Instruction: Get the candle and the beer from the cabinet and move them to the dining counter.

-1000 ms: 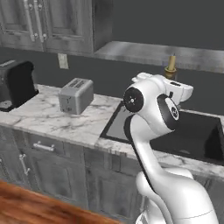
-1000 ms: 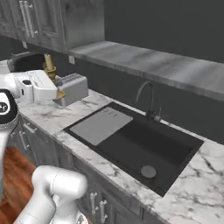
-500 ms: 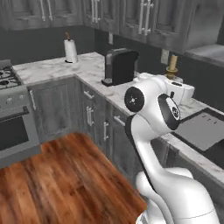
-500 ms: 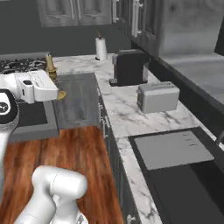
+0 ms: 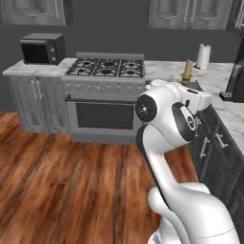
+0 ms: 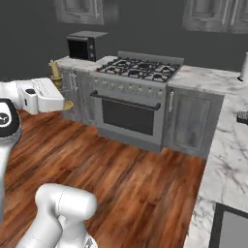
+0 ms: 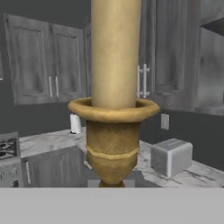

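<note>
Left base view: the candle (image 5: 188, 70) is standing upright above the white hand, right of the gas stove (image 5: 106, 67); right base view: the candle (image 6: 55, 70) is riding left of that stove (image 6: 140, 68), gripper jaws closed narrowly, holding it; hand view: the candle (image 7: 114, 87) is rising left of a toaster (image 7: 171, 156).

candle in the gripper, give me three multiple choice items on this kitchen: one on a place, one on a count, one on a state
1. Where is the microwave?
A. on the counter left of the stove
B. on the floor
C. on the stove

2. How many doors has the oven?
A. three
B. one
C. two

3. What is the state of the candle?
A. lying on the floor
B. standing on the stove
C. upright in its brass holder, carried by the gripper

Answers: 1 A, it sits on marble beside the stove. 2 B, a single handle and window. 3 C, the hand view has it upright, close before the camera.
</note>
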Tool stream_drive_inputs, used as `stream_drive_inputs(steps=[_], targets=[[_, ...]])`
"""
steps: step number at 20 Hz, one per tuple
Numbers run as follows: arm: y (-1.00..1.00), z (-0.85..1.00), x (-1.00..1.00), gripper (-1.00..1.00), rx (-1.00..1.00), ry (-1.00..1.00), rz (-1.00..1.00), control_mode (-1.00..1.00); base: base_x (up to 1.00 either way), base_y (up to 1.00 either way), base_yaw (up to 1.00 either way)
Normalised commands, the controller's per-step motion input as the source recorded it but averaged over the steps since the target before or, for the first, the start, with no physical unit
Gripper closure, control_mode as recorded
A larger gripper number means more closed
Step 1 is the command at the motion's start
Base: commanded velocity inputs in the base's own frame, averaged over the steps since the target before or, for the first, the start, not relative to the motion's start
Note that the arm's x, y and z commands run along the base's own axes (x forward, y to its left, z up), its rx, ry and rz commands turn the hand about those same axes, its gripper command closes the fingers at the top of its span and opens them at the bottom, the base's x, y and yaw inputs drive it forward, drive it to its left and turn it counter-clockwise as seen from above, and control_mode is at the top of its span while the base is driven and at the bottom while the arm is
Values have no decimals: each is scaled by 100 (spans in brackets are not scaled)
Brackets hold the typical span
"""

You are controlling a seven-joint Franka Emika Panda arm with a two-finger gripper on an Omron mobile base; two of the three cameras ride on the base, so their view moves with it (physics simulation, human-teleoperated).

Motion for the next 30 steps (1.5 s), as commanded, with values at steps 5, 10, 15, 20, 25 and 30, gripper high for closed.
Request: stream_drive_inputs(steps=[5,10,15,20,25,30], targets=[[0,0,0,100,0,0,0,100,-1,2,97],[0,0,0,100,0,0,0,100,6,9,85],[0,0,0,100,0,0,0,100,30,8,71],[0,0,0,100,0,0,0,100,51,6,61],[0,0,0,100,0,0,0,100,84,3,35],[0,0,0,100,0,0,0,100,92,0,24]])
